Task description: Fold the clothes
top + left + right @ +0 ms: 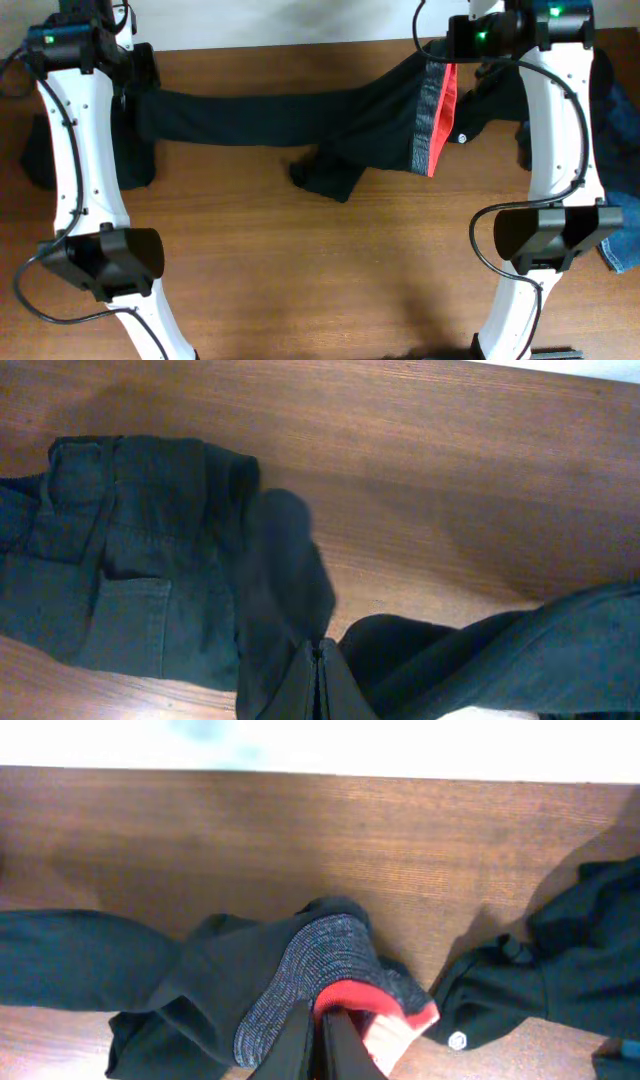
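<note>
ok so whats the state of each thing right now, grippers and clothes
left gripper: shut on a leg of the black trousers
right gripper: shut on the grey waistband
black trousers: stretched between both grippers, unfolded, red lining showing
dark garment by left arm: folded
dark garment by right arm: heaped, unfolded
blue denim: unfolded, mostly out of view

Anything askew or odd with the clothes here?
Yes. The black trousers are stretched between the left gripper and right gripper, but what looks like the other leg sags in a bunched heap, and the waistband is flipped, showing red lining.
</note>
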You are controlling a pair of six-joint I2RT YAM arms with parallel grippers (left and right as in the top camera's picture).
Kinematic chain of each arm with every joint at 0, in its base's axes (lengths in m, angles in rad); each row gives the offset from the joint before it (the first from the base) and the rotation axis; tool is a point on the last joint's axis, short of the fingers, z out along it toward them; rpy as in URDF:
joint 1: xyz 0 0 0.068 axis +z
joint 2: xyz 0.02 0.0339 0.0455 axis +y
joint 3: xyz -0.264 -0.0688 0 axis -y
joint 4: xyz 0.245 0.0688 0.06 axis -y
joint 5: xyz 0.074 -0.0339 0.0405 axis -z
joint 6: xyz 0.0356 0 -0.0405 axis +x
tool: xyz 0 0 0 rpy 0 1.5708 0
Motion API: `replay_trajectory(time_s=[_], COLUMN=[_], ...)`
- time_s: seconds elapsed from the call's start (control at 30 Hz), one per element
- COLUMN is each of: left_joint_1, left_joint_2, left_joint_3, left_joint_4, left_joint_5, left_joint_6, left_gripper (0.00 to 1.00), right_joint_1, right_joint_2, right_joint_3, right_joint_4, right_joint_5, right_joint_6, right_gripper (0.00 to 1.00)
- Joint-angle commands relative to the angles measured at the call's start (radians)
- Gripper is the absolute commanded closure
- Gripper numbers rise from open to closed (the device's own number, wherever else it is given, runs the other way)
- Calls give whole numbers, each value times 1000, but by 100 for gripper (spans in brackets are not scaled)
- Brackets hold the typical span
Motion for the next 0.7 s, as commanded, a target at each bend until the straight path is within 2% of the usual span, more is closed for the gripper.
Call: replay_trajectory(time_s=[0.0,0.1,0.13,0.2,0.23,0.27,0.4,0.5,0.6,0.67], left_joint_1=[3,0,0,0,0,0,-1,-11,-60,-106], left_joint_2=[26,54,58,61,61,59,58,54,50,51], left_joint_3=[15,15,14,15,16,20,62,99,105,104], left_joint_4=[23,45,51,65,76,81,69,18,-77,-133], left_joint_5=[7,7,7,7,7,8,19,104,213,209], left_joint_6=[-6,-6,-6,-6,-6,-6,-6,-2,51,83], left_gripper=[99,98,77,26,6,1,1,1,2,2], right_joint_1=[-5,-10,-11,-13,-16,-16,-18,-16,-17,-17], right_joint_2=[6,24,32,39,40,37,-1,-36,-61,-63], right_joint_3=[7,7,7,7,8,8,10,11,11,10], right_joint_4=[43,90,101,111,113,113,109,67,-52,-105], right_joint_5=[-8,-9,-9,-9,-9,-10,-11,-14,-16,-14], right_joint_6=[-17,-17,-17,-17,-16,-15,-8,-9,-9,-10], right_gripper=[96,96,88,28,9,0,1,1,1,1])
